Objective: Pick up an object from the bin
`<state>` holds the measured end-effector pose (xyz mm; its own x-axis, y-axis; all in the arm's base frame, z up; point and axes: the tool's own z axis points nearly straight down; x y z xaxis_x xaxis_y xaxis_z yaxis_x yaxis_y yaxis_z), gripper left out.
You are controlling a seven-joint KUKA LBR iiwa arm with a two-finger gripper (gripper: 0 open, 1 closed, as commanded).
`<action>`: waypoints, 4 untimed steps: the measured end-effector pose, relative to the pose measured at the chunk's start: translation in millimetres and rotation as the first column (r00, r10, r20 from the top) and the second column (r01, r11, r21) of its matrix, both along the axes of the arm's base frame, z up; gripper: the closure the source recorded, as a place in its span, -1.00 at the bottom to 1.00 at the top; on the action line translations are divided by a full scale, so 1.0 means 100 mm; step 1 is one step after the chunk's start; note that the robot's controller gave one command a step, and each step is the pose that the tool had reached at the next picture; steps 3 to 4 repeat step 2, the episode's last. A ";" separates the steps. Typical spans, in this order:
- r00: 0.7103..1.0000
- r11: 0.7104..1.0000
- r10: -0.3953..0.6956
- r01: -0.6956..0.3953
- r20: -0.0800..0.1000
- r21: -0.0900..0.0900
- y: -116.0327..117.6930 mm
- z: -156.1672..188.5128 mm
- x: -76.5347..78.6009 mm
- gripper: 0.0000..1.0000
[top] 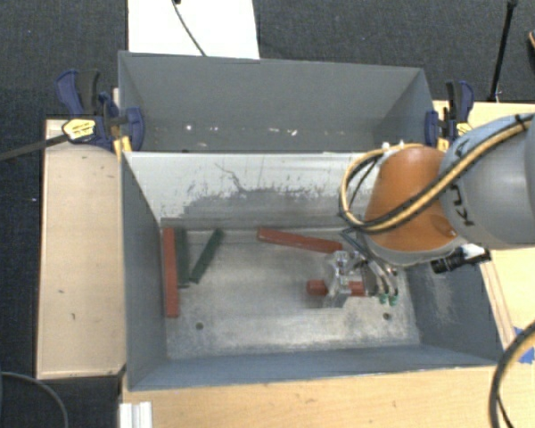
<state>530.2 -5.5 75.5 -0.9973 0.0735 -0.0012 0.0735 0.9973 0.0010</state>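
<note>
Sticks first: at nine o'clock in the grey metal bin [267, 96] I see a long red block [170, 272] beside a dark green stick [201, 257]. A slim red bar [290, 238] lies near twelve. My gripper [346, 289] sits low at three o'clock. Just beside it, on its nine o'clock side, is a small red block [316, 288]. Whether the claw is apart or together, I cannot tell.

Long red bar [170, 272] on bin [250, 315] floor, lying along left wall, ends pointing to back and front walls. Dark green bar [202, 256] just beside it on right, tilted, far end angled away toward back wall, near end close to red bar's middle. Long reddish-brown stick [290, 238] near back wall, roughly parallel to it, well apart from both bars.
</note>
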 end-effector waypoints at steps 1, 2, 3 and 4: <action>0.999 1.000 -0.031 0.031 0.007 0.001 0.06 0.95 -0.03 1.00; 1.000 1.000 -0.030 0.030 0.007 0.000 -0.03 1.47 0.07 1.00; 1.000 1.000 -0.030 0.030 0.007 0.000 -0.03 1.47 0.07 1.00; 1.000 1.000 -0.030 0.030 0.007 0.000 -0.03 1.47 0.07 1.00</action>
